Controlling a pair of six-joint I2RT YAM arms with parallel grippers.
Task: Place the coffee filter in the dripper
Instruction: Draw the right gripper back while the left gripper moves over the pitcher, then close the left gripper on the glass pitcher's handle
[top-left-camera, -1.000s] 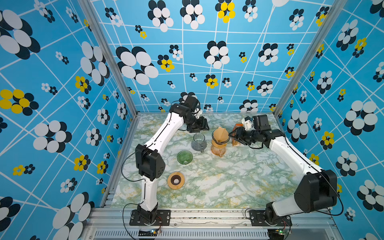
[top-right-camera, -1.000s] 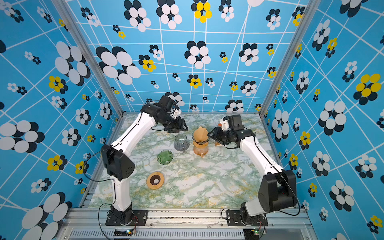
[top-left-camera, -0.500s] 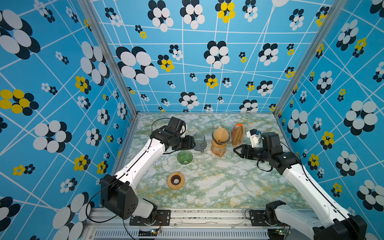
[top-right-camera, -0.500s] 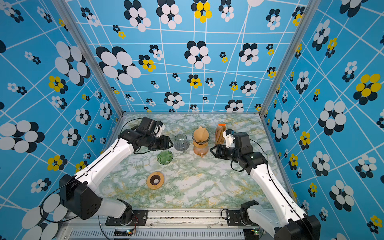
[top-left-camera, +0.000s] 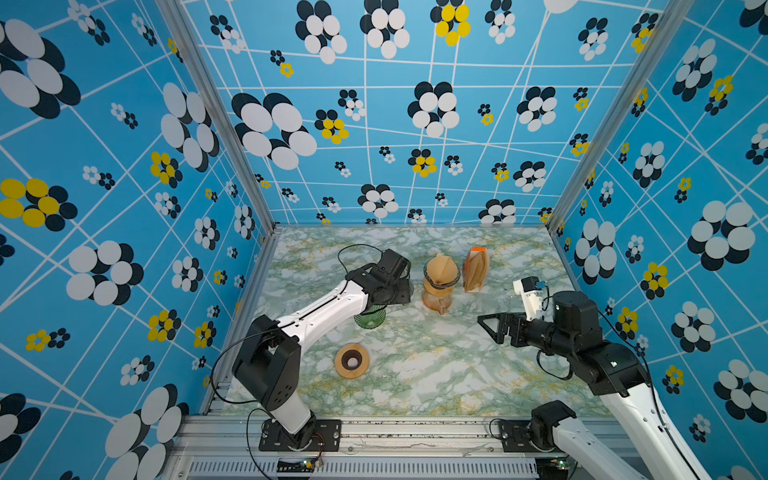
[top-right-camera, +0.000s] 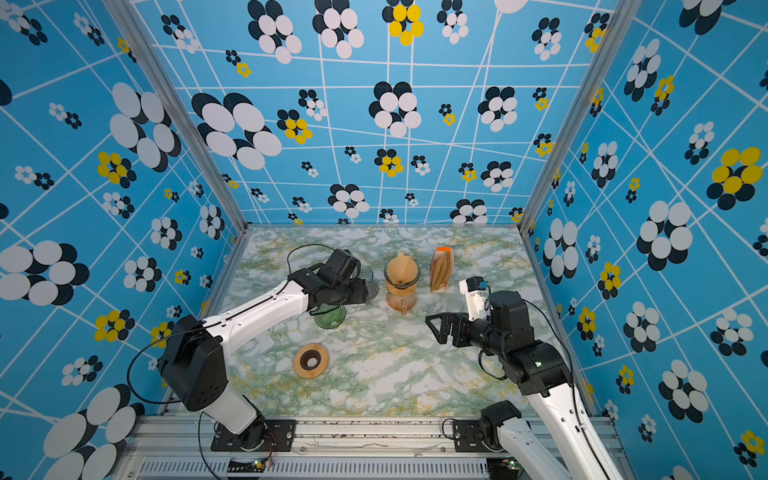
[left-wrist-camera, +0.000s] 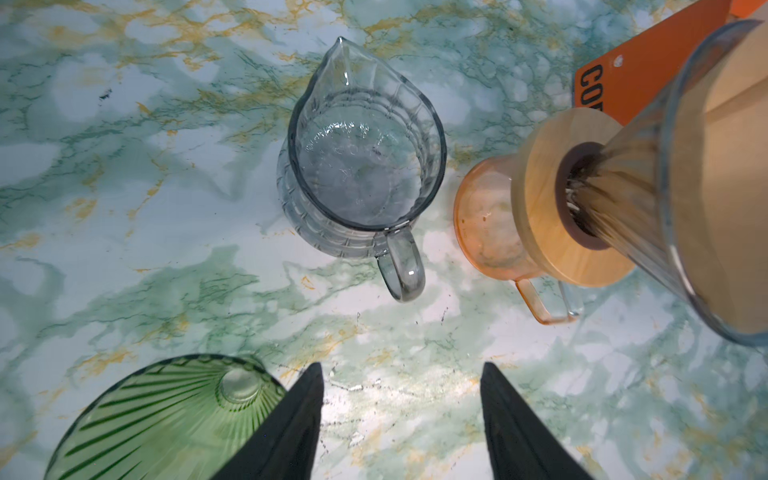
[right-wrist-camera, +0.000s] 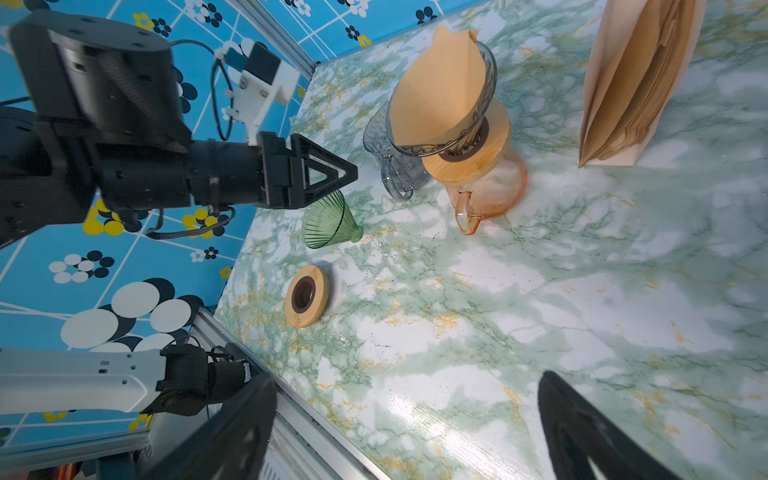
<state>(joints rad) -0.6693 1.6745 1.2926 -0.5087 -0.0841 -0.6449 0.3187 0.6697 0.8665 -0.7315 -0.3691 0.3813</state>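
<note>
Coffee filter (right-wrist-camera: 440, 83): one, brown paper, seated open in the clear glass dripper (right-wrist-camera: 465, 141). It lies ahead of the left fingers (left-wrist-camera: 291, 424) and off to their right-arm side, and well apart from the right fingers (right-wrist-camera: 582, 428).

Drippers: two. The clear one stands on a wooden ring (right-wrist-camera: 469, 166) atop the orange jug (right-wrist-camera: 498, 195). The green dripper (left-wrist-camera: 166, 415) stands upright on the table (top-left-camera: 415, 374), just beside one left finger.

Wooden rings: two. The second ring (top-left-camera: 352, 360) lies flat and loose, nearer the arm bases than either gripper.

Jugs: two. The grey glass jug (left-wrist-camera: 361, 166) is empty and upright, straight ahead of the left fingers, close beside the orange one.

Filter pack (top-left-camera: 476, 270): one, standing, beyond the right fingers toward the back wall.

Left gripper (left-wrist-camera: 401, 368): fingers parted about halfway, nothing between them.

Right gripper (right-wrist-camera: 407, 378): fingers spread wide, holding nothing, above bare table.
</note>
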